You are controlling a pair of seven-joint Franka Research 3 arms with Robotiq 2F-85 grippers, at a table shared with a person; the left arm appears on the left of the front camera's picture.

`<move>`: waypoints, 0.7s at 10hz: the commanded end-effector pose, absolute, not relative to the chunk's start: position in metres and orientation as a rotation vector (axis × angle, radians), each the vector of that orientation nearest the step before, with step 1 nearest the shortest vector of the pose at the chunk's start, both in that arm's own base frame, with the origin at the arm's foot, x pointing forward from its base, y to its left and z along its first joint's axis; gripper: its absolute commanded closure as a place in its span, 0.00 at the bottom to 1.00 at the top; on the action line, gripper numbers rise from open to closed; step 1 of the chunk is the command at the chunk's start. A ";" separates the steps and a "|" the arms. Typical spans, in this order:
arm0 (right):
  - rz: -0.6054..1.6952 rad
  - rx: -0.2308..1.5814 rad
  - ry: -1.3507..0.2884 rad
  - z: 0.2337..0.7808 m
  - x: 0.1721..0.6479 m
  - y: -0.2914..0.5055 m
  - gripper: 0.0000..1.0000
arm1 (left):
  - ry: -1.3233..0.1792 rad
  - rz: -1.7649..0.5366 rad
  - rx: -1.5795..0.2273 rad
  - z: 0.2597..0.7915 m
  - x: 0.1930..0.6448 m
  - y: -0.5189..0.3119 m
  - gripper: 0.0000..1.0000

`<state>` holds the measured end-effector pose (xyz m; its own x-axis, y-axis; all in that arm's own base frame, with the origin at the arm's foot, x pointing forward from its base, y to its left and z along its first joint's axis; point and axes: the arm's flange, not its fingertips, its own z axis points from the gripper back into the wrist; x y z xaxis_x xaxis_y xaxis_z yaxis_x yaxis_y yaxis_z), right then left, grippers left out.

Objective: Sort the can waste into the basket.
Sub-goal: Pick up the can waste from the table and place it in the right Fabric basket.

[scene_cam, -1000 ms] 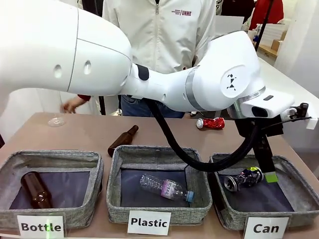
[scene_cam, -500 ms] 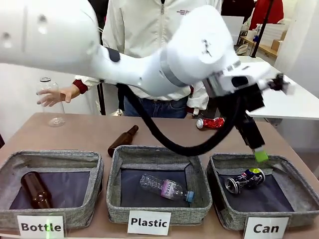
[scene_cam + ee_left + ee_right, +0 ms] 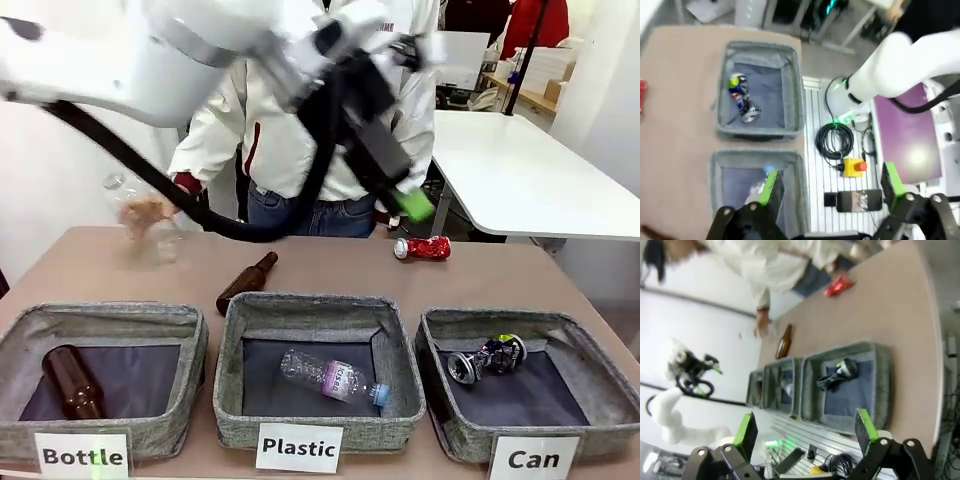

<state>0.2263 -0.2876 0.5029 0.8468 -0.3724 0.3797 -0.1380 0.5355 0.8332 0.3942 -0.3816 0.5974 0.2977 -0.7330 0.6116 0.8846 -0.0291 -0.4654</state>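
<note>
The dark crushed can (image 3: 487,358) lies in the basket (image 3: 520,321) behind the "Can" card, at the right of the row. The red crushed can (image 3: 423,248) rests on the table beyond that basket. My left gripper (image 3: 405,200) hangs high over the table's far middle, well above both cans. In the left wrist view the left gripper (image 3: 830,185) is open and empty, with the dark can (image 3: 741,97) and basket (image 3: 760,132) far below. My right gripper (image 3: 805,429) is open and empty too, looking down on the dark can (image 3: 837,374) and the red can (image 3: 838,285).
A brown bottle (image 3: 247,282) lies on the table behind the "Plastic" basket (image 3: 312,306), which holds a clear bottle (image 3: 332,378). The "Bottle" basket (image 3: 105,318) holds another brown bottle (image 3: 68,381). A person's hand (image 3: 146,213) holds a clear bottle at the far left.
My left arm rose out of the Can basket and swung up and left, leaving the dark can inside. The person's hand moved a clear bottle rightward and tilted it.
</note>
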 end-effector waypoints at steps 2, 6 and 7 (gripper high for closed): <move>-0.009 0.991 -0.486 0.495 0.247 -0.193 0.00 | -0.281 -1.021 -1.049 0.602 0.398 -0.233 0.00; -0.064 1.085 -0.320 0.506 0.275 -0.121 0.00 | -0.345 -0.519 -1.287 0.585 0.398 -0.009 0.00; -0.108 1.130 -0.276 0.510 0.280 -0.116 0.00 | -0.372 -0.406 -1.353 0.563 0.395 0.033 0.00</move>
<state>0.2722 -0.1183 0.4962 0.9579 -0.1679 0.2329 -0.1303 0.4686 0.8738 0.3908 0.0244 0.5756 0.8399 -0.1917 0.5077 0.5408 0.2173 -0.8126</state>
